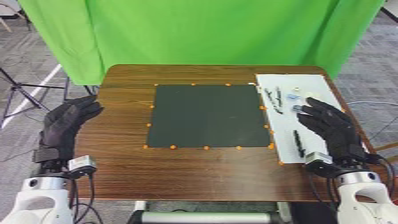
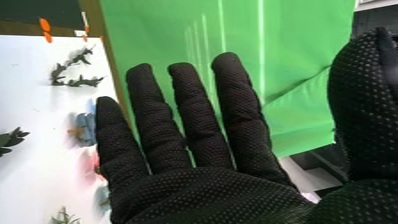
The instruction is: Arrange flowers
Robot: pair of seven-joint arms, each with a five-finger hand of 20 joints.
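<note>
Two black-gloved robot hands above a brown tabletop (image 1: 204, 175). The right hand (image 1: 330, 127), fingers straight and apart, holding nothing, hangs over a white sheet (image 1: 286, 135) on the robot's right, near leafy sprigs (image 2: 84, 81), a blue flower (image 2: 86, 122) and a pink flower (image 2: 93, 159), which lie on that sheet. The left hand (image 1: 67, 122), loosely open, waits left of a dark mat (image 1: 209, 115). The arranging seems at its first pick; next, the right hand likely needs to lower and pinch one stem gently
</note>
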